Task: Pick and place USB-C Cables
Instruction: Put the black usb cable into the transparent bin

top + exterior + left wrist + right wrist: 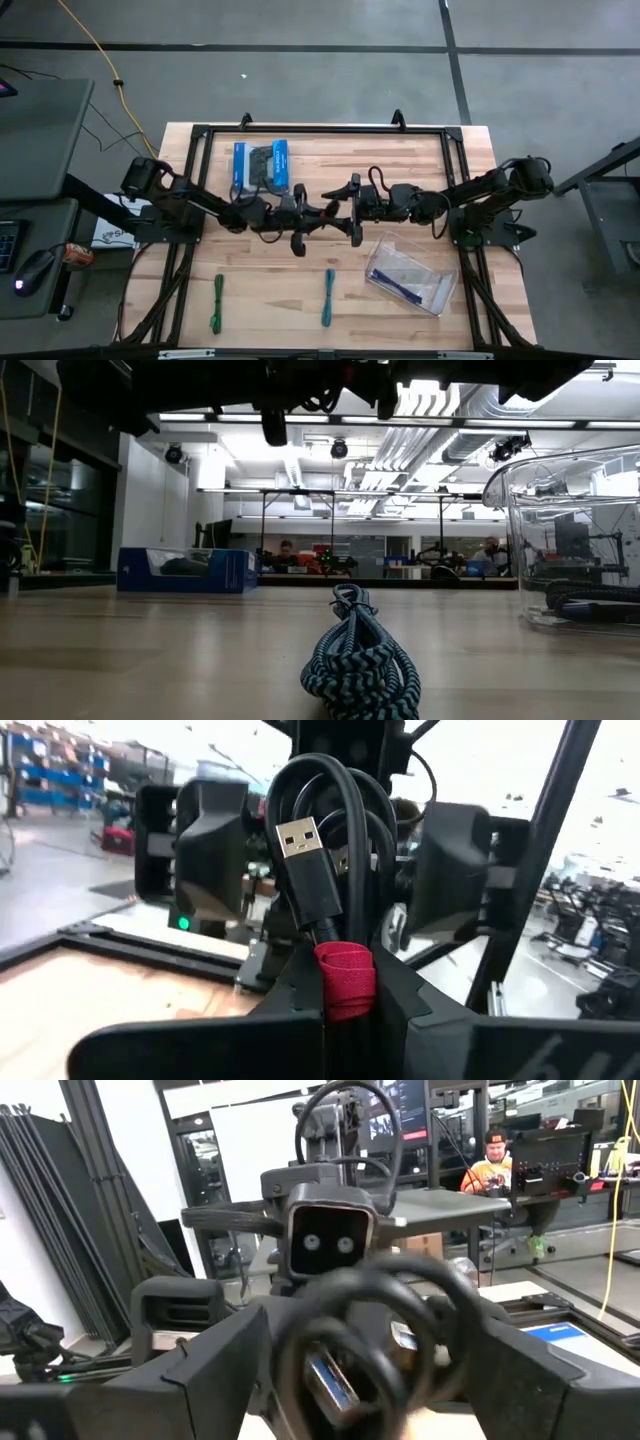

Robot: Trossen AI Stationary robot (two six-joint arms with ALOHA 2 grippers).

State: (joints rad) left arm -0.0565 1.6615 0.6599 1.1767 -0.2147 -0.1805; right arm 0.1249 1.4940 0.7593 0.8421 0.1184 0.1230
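Note:
The black USB-C cable bundle (pixel 320 830) with a red band sits in my left gripper (pixel 345 1005), in the air over the table's middle (pixel 322 211). My right gripper (pixel 360 1380) faces it from the table's right, open. Its two fingers (pixel 210 850) stand on either side of the bundle's looped free end (pixel 370 1310), apart from it. The green cable (pixel 217 303) and the teal cable (pixel 328 298) lie flat near the table's near edge. The dark blue cable (pixel 400 283) lies inside a clear container (pixel 428 262). My left gripper pinches the black bundle between its two fingers at the red band (pixel 345 970), near one end. The fingers come level from the table's left and lie along the bundle. The bundle is lifted clear of the table, its loops and silver plug (pixel 298 838) sticking out past the fingertips.
A blue box (pixel 260 168) picturing a gamepad lies toward the far edge, left of the middle. A black frame (pixel 300 130) borders the table. A yellow cord (pixel 100 55) runs over the floor beyond. In the low view the teal cable (pixel 355 660) lies nearest, the clear container (pixel 570 540) at right.

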